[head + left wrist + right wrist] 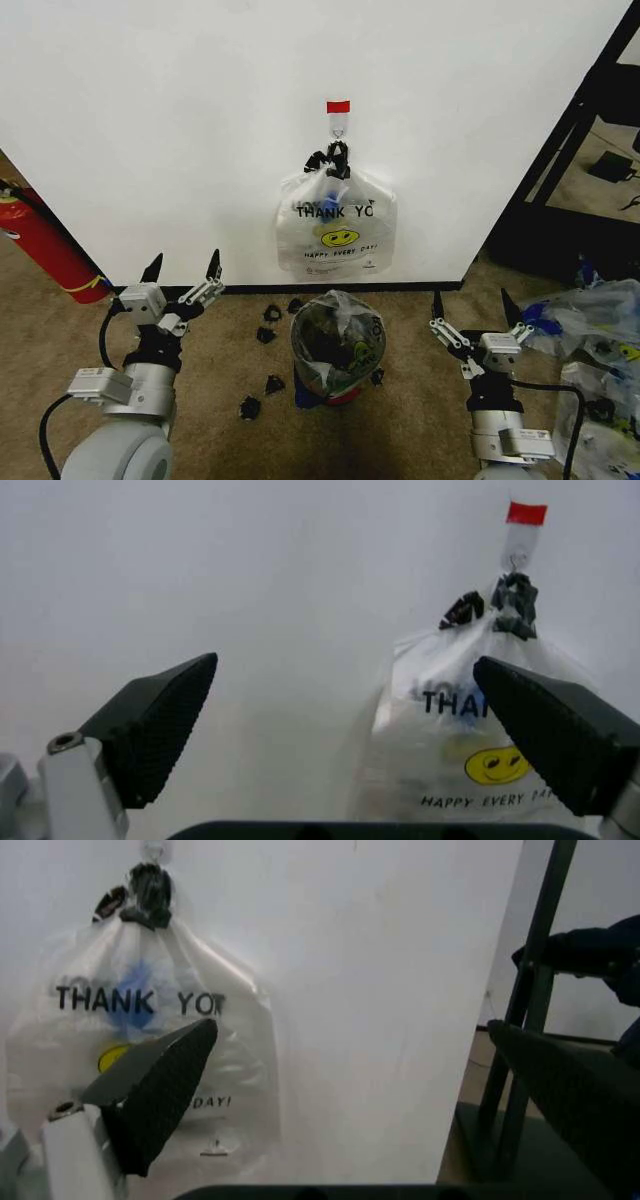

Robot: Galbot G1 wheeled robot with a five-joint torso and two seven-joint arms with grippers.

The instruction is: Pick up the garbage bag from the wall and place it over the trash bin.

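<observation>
Glossy thin plastic garbage bag [336,234]

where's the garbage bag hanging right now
In the head view, the garbage bag hangs on the wall from a hook under red tape, directly above the trash bin.

Even, soft indoor light falls from above and in front, so the wall [200,120] reads bright and nearly flat white in the head view, dimming slightly toward the corners. The garbage bag [336,232] throws a faint grey shadow to its left, seen most clearly in the left wrist view, and its thin plastic gives small glints. The carpet [230,370] is darker, with a soft shadow around the trash bin [337,345]. The shelf frame [530,990] sits in deep shade. Both wrist views are hazy, and the near fingertips [150,727] are blurred. Straight lines bow slightly at the head view's edges.
</observation>
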